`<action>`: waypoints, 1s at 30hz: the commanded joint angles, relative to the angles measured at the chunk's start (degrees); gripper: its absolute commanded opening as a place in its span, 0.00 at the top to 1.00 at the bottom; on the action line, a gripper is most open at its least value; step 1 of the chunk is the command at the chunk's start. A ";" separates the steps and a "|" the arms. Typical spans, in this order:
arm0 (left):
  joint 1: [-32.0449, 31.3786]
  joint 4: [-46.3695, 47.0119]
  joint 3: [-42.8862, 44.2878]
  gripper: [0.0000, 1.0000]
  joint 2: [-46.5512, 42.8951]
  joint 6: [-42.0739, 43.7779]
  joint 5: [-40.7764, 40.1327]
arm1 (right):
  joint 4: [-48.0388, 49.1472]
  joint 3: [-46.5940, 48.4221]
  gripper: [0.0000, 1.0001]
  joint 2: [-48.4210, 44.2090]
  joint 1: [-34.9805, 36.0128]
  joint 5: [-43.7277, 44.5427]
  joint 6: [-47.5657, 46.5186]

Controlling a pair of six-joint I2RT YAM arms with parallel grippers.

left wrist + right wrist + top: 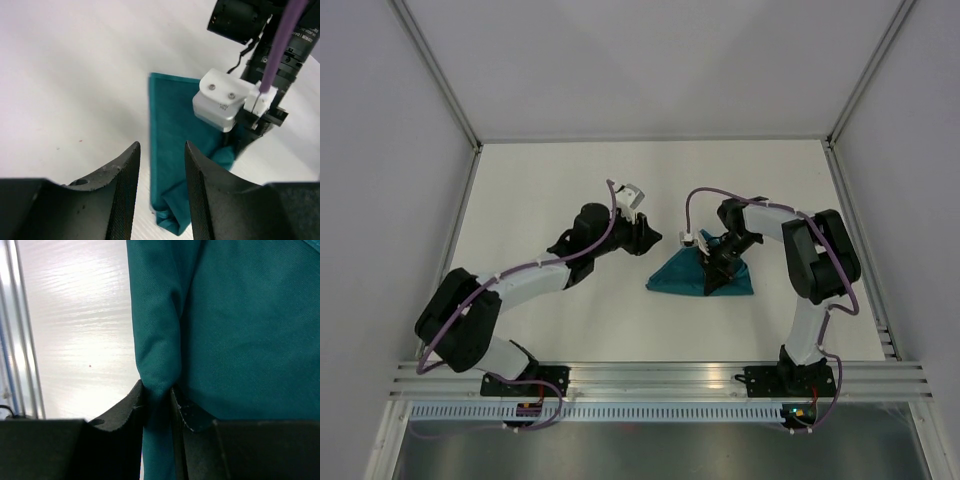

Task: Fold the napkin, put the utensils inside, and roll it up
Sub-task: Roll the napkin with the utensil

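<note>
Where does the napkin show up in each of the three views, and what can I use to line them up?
Top external: napkin right of centre, under the right gripper.
Left wrist: centre, a teal strip beyond the left gripper.
Right wrist: fills the right and top.
Shared landmark: the right gripper pinching a napkin fold.

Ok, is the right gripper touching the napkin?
Touching. The right wrist view shows the right gripper closed on a bunched fold of the napkin, cloth squeezed between both fingers.
</note>
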 commanded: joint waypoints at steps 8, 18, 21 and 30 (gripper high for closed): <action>-19.96 27.80 -14.44 0.54 -4.02 20.73 -30.56 | -13.50 6.31 0.85 12.09 -3.47 -1.91 -8.50; -38.60 25.16 -6.98 0.47 13.29 43.33 -39.28 | -14.38 9.20 0.85 16.13 -3.91 -1.12 -7.36; -41.33 26.04 -5.92 0.46 17.68 46.85 -40.43 | -15.52 10.70 0.85 17.45 -3.91 -1.12 -7.36; -41.87 28.06 -3.81 0.40 23.57 50.28 -39.81 | -16.84 13.43 0.85 19.92 -4.18 -0.77 -6.39</action>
